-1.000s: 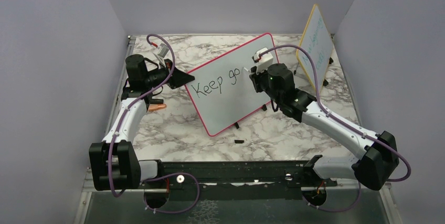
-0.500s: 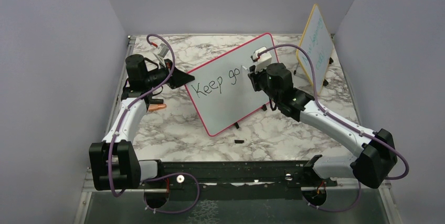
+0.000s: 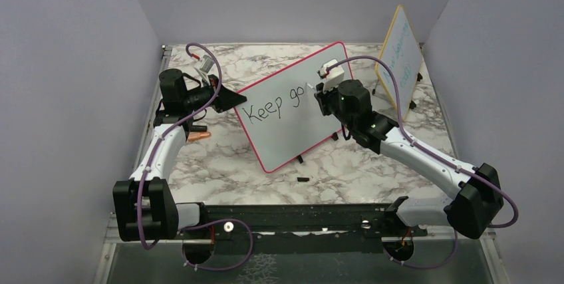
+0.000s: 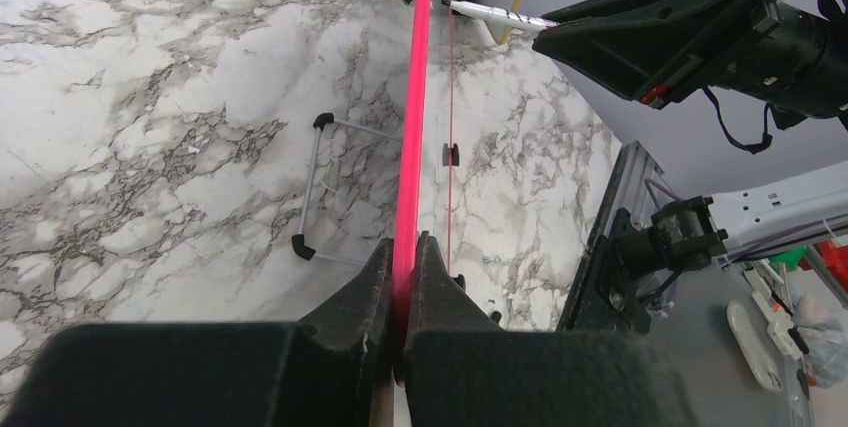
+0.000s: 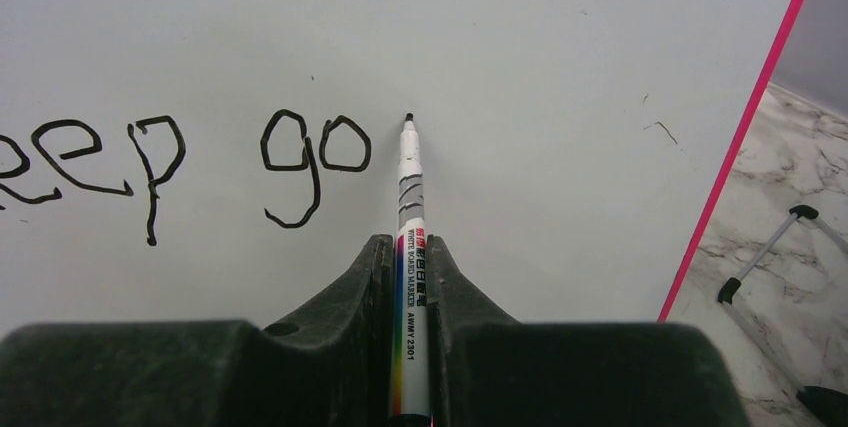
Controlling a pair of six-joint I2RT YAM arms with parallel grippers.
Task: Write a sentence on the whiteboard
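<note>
Under everything you've got the grey-veined marble tabletop (image 3: 219, 157). It's boxed in by plain lavender walls (image 3: 66, 64) on three sides, with a black rail (image 3: 299, 217) across the near edge where both arms are bolted.

Now the right pincer (image 5: 408, 252): it's squeezed tight on a whiteboard marker (image 5: 410, 187), with the barrel poking straight out between the fingers. The black tip sits right at the white face of the whiteboard (image 5: 560, 67), just to the right of the "o". Whether it actually presses on the surface, you can't tell from here. The sentence (image 3: 276, 102) reads "Keep go" so far, in black, on a single line.

Your left pincer (image 4: 405, 262) is clamped on the board's pink-red frame at its left edge, one finger on each face. That board stands propped up mid-table, turned at an angle, on small black feet. A wire stand leg (image 4: 315, 187) rests on the marble behind it.

Moving out from the pincers, your right forearm runs back low and long to its base at the near right. Your left arm climbs from the near-left base along the table's left side, wrist turned in toward the board.

At the far right stands the yellow-framed board (image 3: 401, 58) with teal writing, just beyond your right wrist. A small black piece (image 3: 302, 179) lies on the marble in front of the whiteboard.
</note>
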